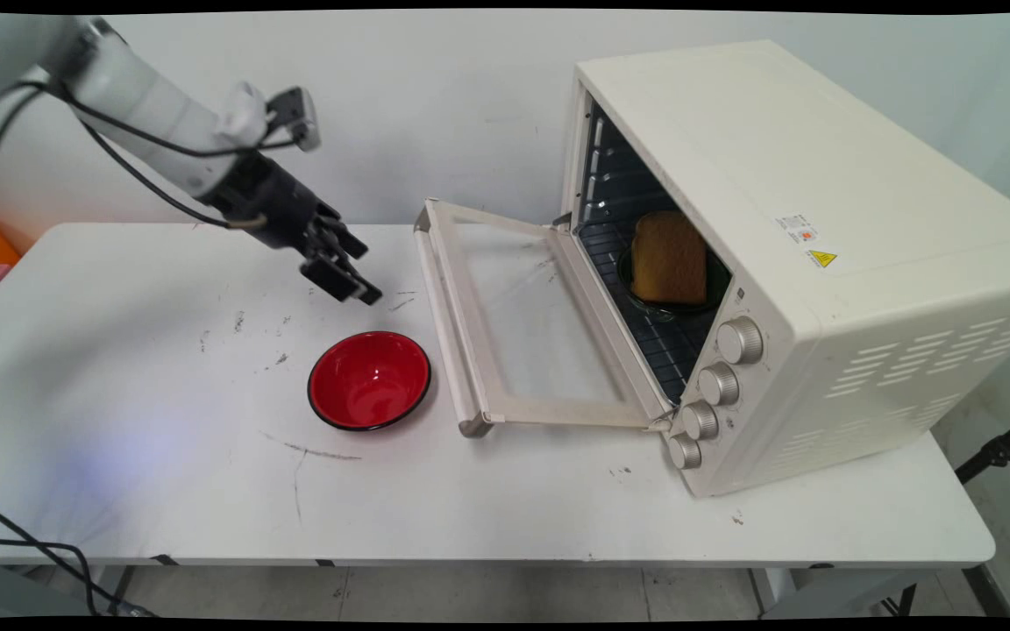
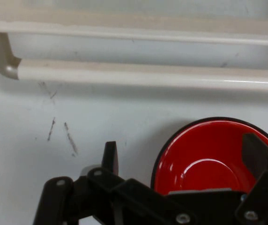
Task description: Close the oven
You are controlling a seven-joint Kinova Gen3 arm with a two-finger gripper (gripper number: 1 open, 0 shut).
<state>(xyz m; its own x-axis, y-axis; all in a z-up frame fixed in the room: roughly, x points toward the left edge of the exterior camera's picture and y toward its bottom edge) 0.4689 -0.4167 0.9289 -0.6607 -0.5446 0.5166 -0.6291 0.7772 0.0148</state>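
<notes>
gripper: black two-finger gripper (image 1: pixel 343 276), raised over the bench (image 1: pixel 163 491), up-left of the red bowl (image 1: pixel 369 380); touching nothing
fingers: spread apart, nothing between them; hand view shows one finger (image 2: pixel 109 157) left of the bowl (image 2: pixel 209 161), the other over its right rim
arm pose: enters from upper left, wrist tilted down toward the bowl, cables hanging
bowl: upright on bench, looks empty, just beside the oven door (image 1: pixel 505 324)
oven (image 1: pixel 803 263): door fully dropped open, resting near the bench
inside oven: slice of bread (image 1: pixel 668 257) standing in a dark dish (image 1: pixel 708 294) on the rack; dish shape hard to tell
progress: bowl ungrasped; bread sits in oven; door open
</notes>
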